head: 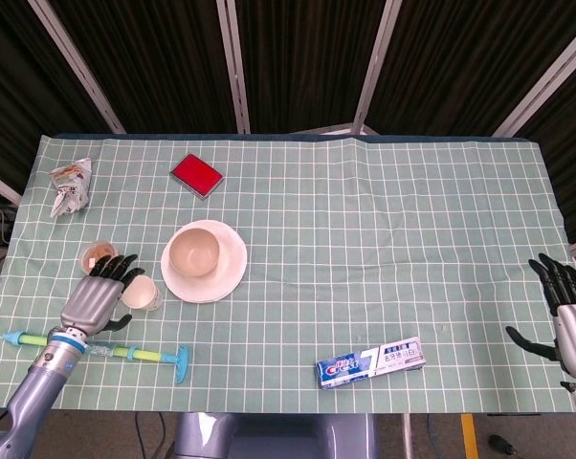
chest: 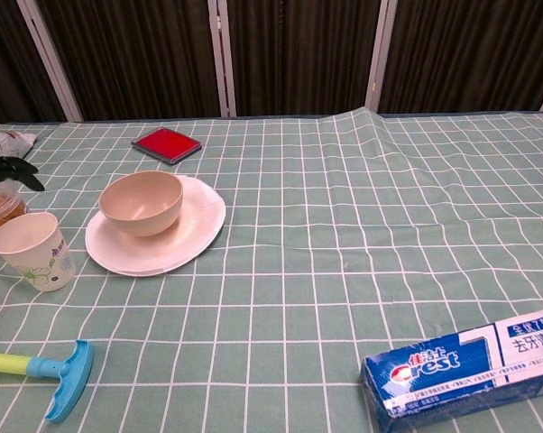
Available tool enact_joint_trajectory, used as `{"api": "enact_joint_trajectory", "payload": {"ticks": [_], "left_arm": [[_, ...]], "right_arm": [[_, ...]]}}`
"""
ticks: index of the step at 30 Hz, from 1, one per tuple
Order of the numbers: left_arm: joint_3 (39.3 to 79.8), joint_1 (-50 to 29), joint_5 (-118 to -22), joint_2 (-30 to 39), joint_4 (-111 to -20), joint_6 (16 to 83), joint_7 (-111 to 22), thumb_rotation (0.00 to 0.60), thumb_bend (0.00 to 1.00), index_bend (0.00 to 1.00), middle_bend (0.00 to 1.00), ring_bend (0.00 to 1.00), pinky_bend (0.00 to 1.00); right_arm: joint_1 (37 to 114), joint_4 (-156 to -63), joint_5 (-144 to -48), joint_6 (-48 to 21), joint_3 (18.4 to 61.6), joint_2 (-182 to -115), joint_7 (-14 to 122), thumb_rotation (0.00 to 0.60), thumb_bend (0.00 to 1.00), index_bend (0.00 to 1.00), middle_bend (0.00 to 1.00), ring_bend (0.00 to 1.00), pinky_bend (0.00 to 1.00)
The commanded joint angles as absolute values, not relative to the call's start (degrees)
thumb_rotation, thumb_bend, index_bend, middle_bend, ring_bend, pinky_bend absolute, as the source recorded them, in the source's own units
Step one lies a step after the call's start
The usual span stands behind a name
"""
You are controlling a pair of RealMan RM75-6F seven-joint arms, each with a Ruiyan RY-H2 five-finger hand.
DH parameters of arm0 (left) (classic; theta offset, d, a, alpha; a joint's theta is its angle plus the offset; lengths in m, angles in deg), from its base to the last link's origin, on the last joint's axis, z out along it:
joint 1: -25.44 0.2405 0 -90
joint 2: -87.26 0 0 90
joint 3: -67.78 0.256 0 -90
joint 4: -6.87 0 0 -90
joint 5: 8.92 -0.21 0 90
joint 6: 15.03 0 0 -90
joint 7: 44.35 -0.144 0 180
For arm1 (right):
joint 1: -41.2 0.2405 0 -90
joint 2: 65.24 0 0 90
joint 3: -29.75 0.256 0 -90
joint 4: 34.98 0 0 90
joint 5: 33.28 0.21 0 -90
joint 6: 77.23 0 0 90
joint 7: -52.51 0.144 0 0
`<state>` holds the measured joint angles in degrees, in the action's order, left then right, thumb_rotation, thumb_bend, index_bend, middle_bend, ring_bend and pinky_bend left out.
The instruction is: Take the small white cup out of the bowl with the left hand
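So the worktop (head: 384, 239) is covered in a green cloth with a white grid. Sitting on it: a flat red rectangular pad (head: 196, 175) near the back, a crumpled white snack packet (head: 69, 185) at the far left, and a round white plate (head: 229, 279) with a beige bowl (head: 193, 252) on it. Just left of the plate stands the small white paper cup (chest: 32, 250), upright, beside a small clear container (head: 98, 256) holding something brownish, can't tell what. Along the front edge lie a blue and green plastic plunger-like tool (head: 106, 351) and a blue toothpaste box (head: 370, 361).
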<state>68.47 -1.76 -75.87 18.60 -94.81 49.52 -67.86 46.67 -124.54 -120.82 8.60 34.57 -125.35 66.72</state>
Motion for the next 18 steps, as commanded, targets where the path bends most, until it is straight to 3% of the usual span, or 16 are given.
{"api": "enact_joint_trajectory", "payload": {"ticks": [1, 7, 18], "left_arm": [[69.12, 4.33, -84.34, 19.17, -96.17, 60.77, -62.18, 0.600, 0.28, 0.05, 0.00, 0.00, 0.00], [70.27, 13.58, -92.73, 15.95, -90.85, 77.00, -56.95, 0.600, 0.25, 0.00, 0.00, 0.00, 0.00], [70.29, 19.33, -94.54, 15.21, -86.12, 82.47, -55.18, 0.600, 0.21, 0.00, 0.00, 0.00, 0.00]], "right_arm": [[46.70, -124.49, -120.91, 8.58, 34.52, -125.47, 66.48, 0.600, 0.09, 0.01, 0.00, 0.00, 0.00], [47.14, -124.09, -120.75, 7.53, 34.27, -126.26, 64.81, 0.600, 0.09, 0.01, 0.00, 0.00, 0.00], [47.43, -124.39, -121.36, 7.66, 34.14, -127.02, 63.04, 0.600, 0.09, 0.01, 0.00, 0.00, 0.00]]}}
